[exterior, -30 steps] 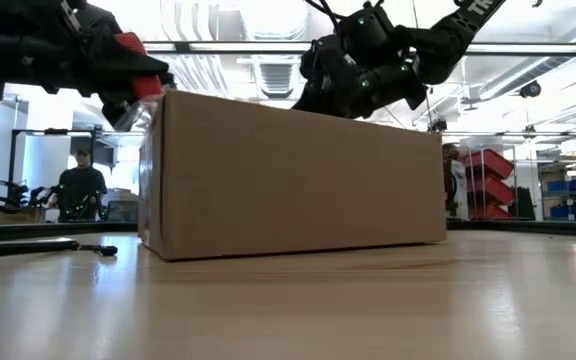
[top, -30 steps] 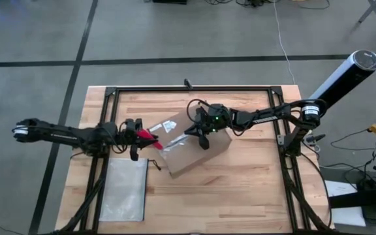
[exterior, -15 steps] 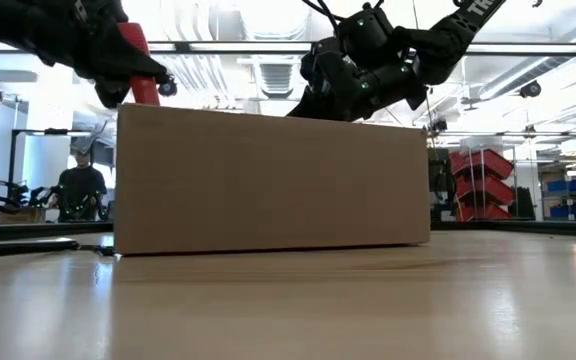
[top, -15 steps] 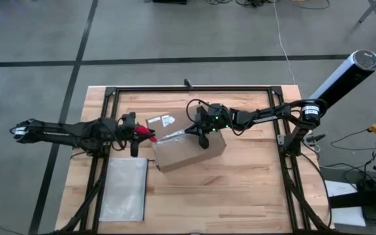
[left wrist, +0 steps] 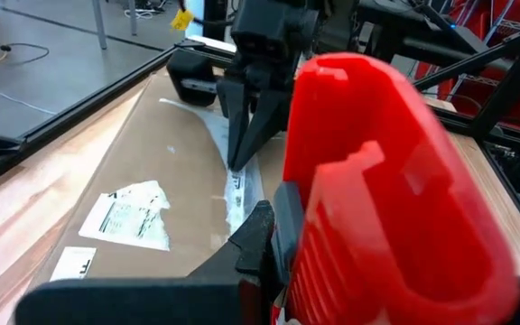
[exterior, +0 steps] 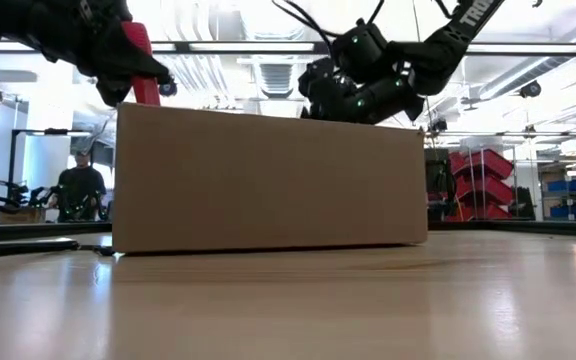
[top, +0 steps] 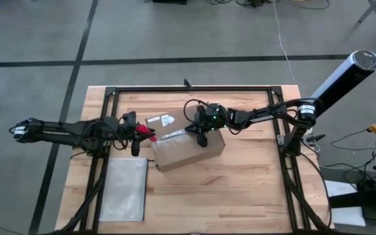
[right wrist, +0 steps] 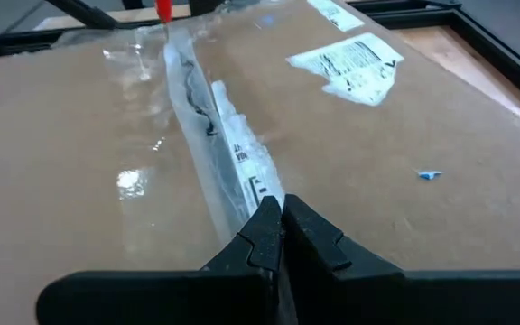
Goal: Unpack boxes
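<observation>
Since a second earlier, the box [top: 187, 145] had swung squarer at the bench [top: 253, 189] centre. Right gripper [top: 198, 132], pinched shut and empty, pressed its taped top; left gripper [top: 138, 133], at nine o'clock, clamped what looked like a red knife [top: 146, 134].

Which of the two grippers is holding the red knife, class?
The left gripper, beside the cardboard box's left end, grips the red utility knife. The right gripper is shut with nothing in it, resting on the box's taped seam.
</observation>
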